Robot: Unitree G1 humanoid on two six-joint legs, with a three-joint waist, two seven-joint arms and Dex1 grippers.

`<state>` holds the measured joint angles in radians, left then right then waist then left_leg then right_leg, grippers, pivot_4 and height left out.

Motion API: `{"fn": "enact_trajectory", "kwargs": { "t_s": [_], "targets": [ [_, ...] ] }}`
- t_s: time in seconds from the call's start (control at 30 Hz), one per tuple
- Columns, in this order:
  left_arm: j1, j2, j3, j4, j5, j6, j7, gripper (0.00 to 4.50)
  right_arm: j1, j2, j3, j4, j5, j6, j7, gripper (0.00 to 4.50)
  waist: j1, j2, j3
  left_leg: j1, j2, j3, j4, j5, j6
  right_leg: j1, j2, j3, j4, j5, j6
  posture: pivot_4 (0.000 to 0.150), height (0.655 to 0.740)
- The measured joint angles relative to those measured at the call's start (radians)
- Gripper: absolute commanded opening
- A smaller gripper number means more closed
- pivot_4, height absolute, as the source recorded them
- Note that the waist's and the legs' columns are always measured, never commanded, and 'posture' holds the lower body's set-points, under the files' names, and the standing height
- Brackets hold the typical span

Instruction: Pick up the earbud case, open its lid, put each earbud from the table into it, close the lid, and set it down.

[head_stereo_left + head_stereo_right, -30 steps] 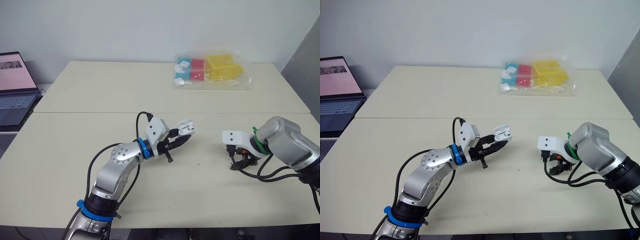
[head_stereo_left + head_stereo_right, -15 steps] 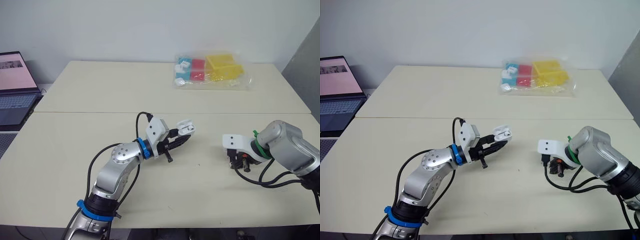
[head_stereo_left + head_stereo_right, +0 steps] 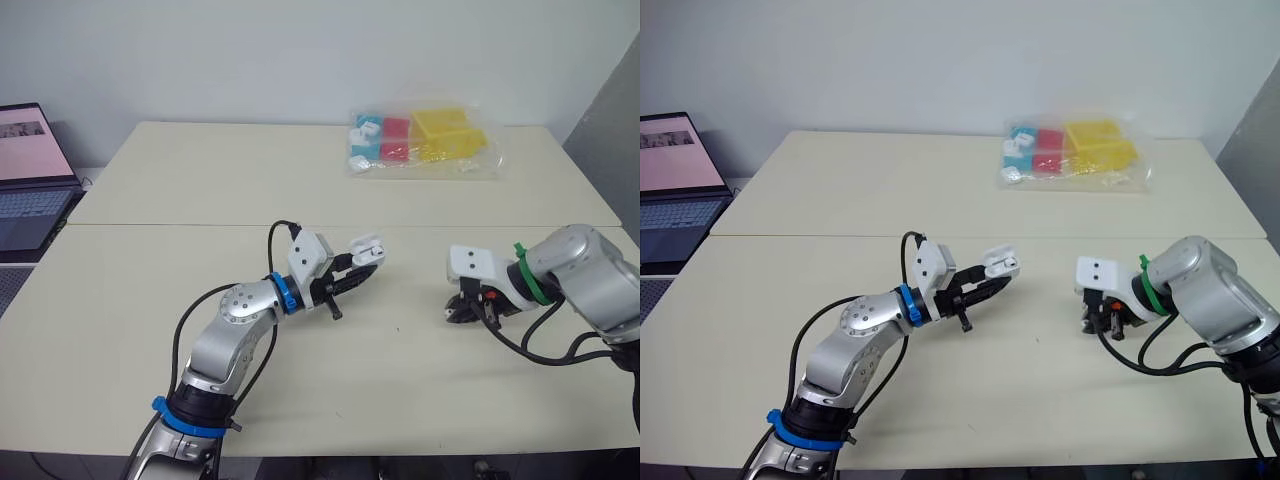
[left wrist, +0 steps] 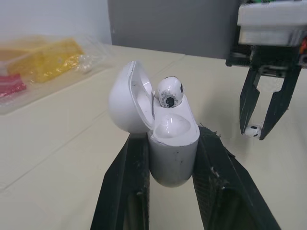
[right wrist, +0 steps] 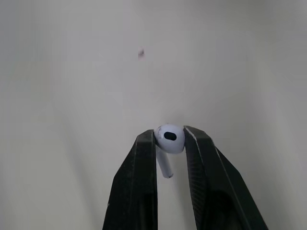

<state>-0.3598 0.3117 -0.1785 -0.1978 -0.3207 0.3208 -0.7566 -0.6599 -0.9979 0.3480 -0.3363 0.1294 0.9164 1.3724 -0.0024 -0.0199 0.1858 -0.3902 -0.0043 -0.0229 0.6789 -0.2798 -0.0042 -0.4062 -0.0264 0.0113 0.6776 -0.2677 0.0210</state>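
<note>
The right jaws are pinched on the rounded head of a white earbud (image 5: 170,136), its short stem hanging free below the tips. Gripping the head and leaving the stem bare looks deliberate, since the stem must slide into a socket first. The earbud is at or just above the bench (image 3: 300,180); I cannot tell whether it has lifted clear.

The left jaws are pressed against the two sides of the white earbud case (image 4: 170,143), holding its body upright in the air over the middle of the bench. The lid (image 4: 125,103) is hinged back and open. One seated earbud (image 4: 170,91) already sits in a socket, and the socket beside it is empty. The clamp on the lower body leaves the opening unobstructed and turned toward the right arm, probably so the second earbud can be brought across and lowered in.

Well apart, at the far edge of the bench, lies a clear bag of coloured blocks (image 3: 420,142). An open laptop (image 3: 30,180) stands off to the left.
</note>
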Motion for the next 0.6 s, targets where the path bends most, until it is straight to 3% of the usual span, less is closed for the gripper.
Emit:
{"fn": "enact_trajectory", "kwargs": {
  "t_s": [0.1, 0.33, 0.6],
  "targets": [
    [-0.001, 0.001, 0.013, 0.0, -0.015, 0.004, -0.001, 0.82, 0.008, 0.078, -0.124, -0.06, 0.09, 0.049, -0.056, 0.45, 0.0, 0.0, 0.0, 0.0, 0.0, 0.0, 0.0, 0.0, 0.0, 0.0, 0.0, 0.0, 0.0, 0.0, 0.0, 0.15, 0.74],
    [-0.022, 0.005, 0.019, 0.006, -0.032, 0.019, -0.019, 0.82, 0.058, 0.411, -0.433, -0.21, 0.325, 0.149, -0.311, 0.45, 0.001, 0.0, 0.0, -0.001, -0.001, -0.001, 0.001, 0.0, 0.0, 0.0, -0.001, -0.001, 0.001, 0.0, 0.0, 0.15, 0.74],
    [-0.056, 0.017, 0.028, 0.013, -0.038, 0.039, -0.041, 0.82, 0.099, 0.63, -0.504, -0.241, 0.406, 0.139, -0.596, 0.45, 0.0, 0.0, 0.0, -0.001, -0.001, -0.001, 0.0, 0.0, 0.0, -0.001, -0.001, -0.001, 0.001, 0.0, 0.0, 0.15, 0.74]
  ]
}}
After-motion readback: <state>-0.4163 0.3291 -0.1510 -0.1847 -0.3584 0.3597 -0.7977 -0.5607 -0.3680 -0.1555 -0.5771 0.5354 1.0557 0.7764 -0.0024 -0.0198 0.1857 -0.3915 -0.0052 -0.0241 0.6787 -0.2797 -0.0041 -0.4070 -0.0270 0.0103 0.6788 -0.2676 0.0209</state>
